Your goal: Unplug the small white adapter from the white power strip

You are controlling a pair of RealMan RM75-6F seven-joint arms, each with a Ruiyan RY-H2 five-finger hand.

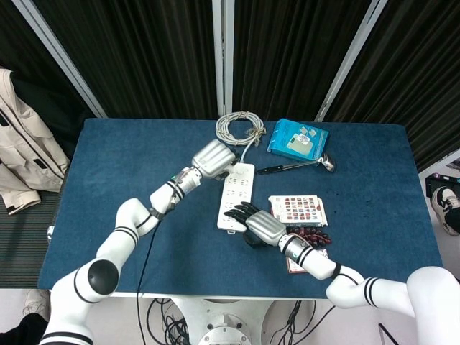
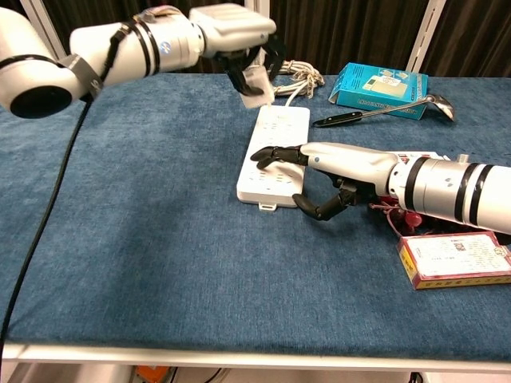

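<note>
A blue cloth-covered table point(image 1: 129, 165) stands before dark pleated curtains point(image 1: 151, 57) divided by pale metal posts point(image 1: 226, 57). A beige jacket point(image 1: 18, 144) hangs far beyond the left hand's side, over dark ribbed flooring point(image 1: 29, 215).

Blue box point(image 1: 297, 139), ladle point(image 1: 302, 164), card box point(image 2: 455, 258).
</note>
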